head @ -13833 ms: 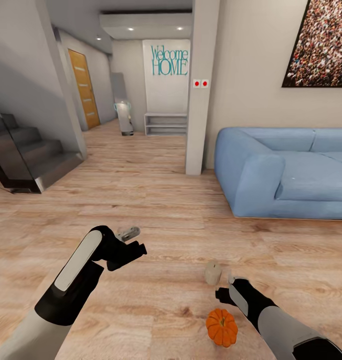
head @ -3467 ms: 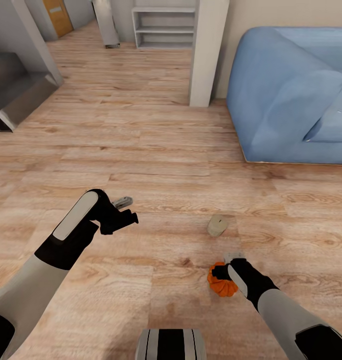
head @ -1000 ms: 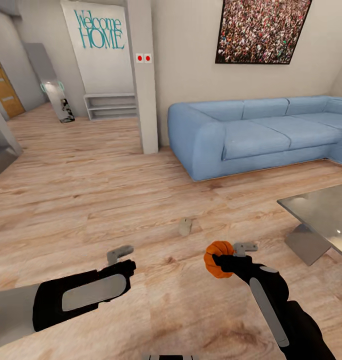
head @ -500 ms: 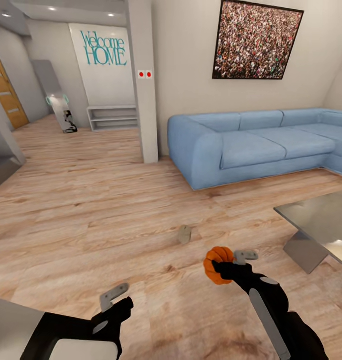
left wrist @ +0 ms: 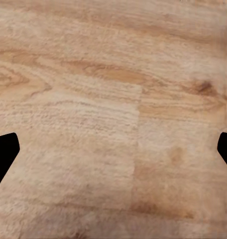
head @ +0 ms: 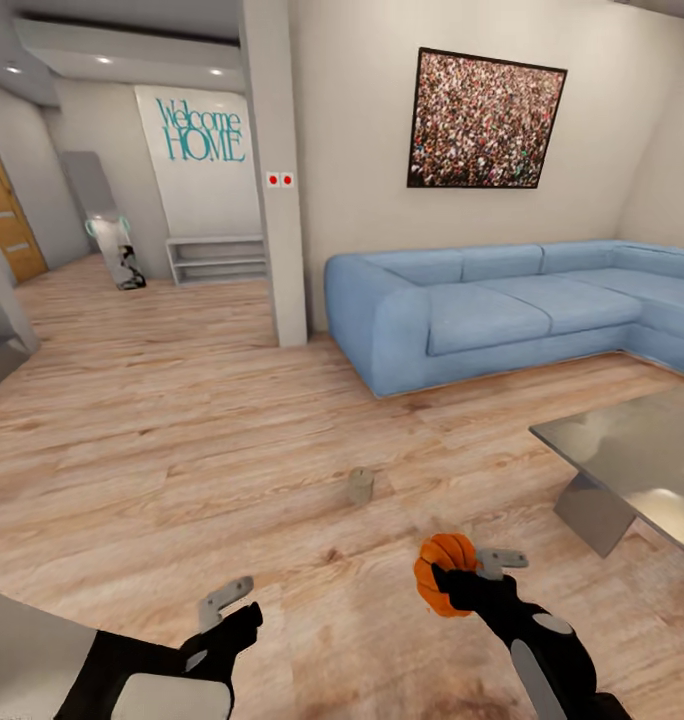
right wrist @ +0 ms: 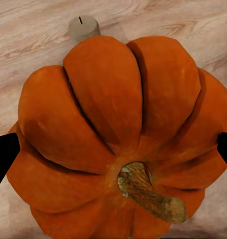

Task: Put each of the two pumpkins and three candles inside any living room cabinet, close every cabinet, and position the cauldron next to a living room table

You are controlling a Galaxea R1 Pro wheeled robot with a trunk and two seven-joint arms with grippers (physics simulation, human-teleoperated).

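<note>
Light wooden floor planks (left wrist: 113,99) are stretching across the left wrist view, their grain running in long wavy bands, with a darker knot showing near one edge and a straight seam between boards cutting through the middle. The two dark fingertips (left wrist: 4,154) of the left gripper (left wrist: 113,154) are poking in from opposite sides of the picture, standing wide apart with nothing but bare floor lying between them

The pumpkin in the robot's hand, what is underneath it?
Beneath the pumpkin held in the right hand lies bare wooden floor, with one candle standing just beyond it. The floor directly below is hidden by the pumpkin.
</note>
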